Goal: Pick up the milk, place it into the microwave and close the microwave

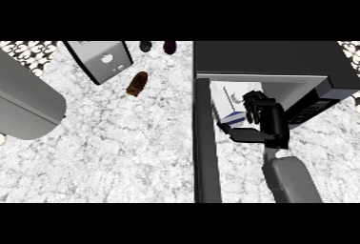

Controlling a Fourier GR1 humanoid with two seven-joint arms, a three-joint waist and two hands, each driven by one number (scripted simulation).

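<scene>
Right hand (265, 119) fingers clamped on milk (231, 102) inside microwave (281, 62); open door (204, 143) alongside.

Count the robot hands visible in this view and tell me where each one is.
1. The black robot hand, the right one, is at the open dark microwave, curled around the white milk carton. The left one is out of view.

milk (231, 102): right part hidden behind right hand (267, 121), centre right | hand's fingers (255, 106): grip on carton unclear | microwave (281, 62): top and right cut by frame edge | grey object (28, 102): cut off at left edge | two dark items (145, 46), top centre: clipped, too small to identify
</scene>
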